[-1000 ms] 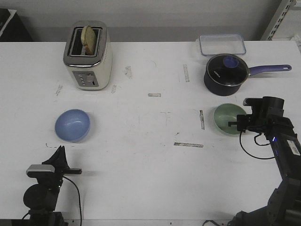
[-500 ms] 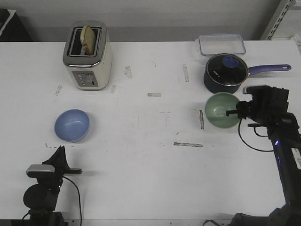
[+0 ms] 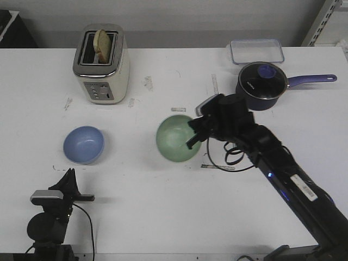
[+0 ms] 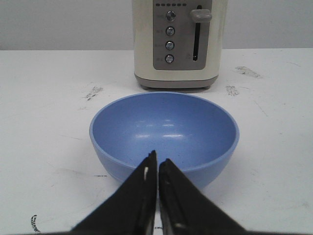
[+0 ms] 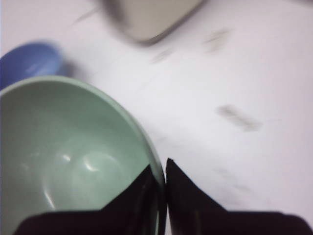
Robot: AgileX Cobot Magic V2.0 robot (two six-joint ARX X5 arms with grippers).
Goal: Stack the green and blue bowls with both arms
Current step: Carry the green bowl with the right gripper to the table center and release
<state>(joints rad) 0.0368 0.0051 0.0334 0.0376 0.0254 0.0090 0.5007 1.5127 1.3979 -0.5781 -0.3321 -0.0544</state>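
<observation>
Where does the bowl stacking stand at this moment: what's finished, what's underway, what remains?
Done: the right pincer has gripped the green bowl by its rim; the right wrist view shows the fingers closed on either side of the rim. In hand: that bowl is near mid-table, between the saucepan and the blue bowl. Left: the bowls are not stacked, and the left pincer sits shut in front of the blue bowl without touching it.

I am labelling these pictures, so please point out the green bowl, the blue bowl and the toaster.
green bowl (image 3: pixel 174 140): front view, on the inside of the bowl.
blue bowl (image 3: pixel 83 144): front view, on the inside of the bowl.
toaster (image 3: pixel 102 69): front view, on its cream side panel.
</observation>
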